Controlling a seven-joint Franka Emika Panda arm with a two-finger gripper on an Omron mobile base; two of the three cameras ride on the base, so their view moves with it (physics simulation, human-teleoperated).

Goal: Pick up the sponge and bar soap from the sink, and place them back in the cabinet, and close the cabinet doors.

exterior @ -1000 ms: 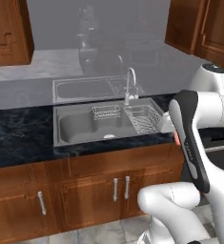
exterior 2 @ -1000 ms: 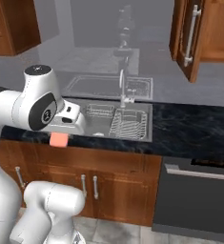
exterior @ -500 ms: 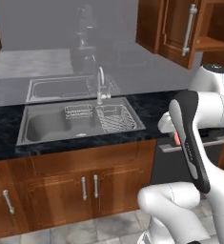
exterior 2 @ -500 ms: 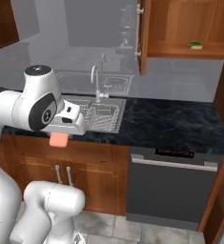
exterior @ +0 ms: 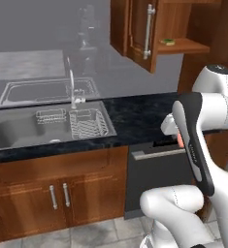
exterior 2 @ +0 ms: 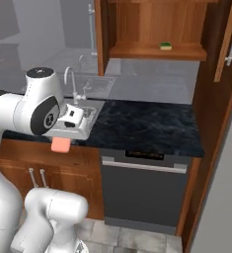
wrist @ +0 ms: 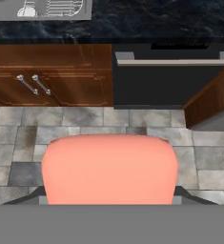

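1. The gripper [exterior 2: 61, 142] hangs in front of the counter edge, out over the floor, jaws clamped on the bar soap [wrist: 108, 167].
2. From the right base view, the pink bar [exterior 2: 61, 145] pokes out below the white hand, level with the top of the lower cabinets [exterior 2: 43, 168].
3. Up on the shelf of the open cabinet [exterior 2: 157, 50] sits the sponge [exterior 2: 166, 46], green top showing, well apart from the arm.
4. Both cabinet doors [exterior: 139, 29] stand swung wide open.
5. The sink [exterior: 18, 131] lies off to the left of the arm, its wire rack [exterior: 89, 123] at the basin's right end.
6. Looking down from the hand: grey floor tiles [wrist: 18, 143], and a dark dishwasher front [wrist: 151, 86] with its silver bar handle.
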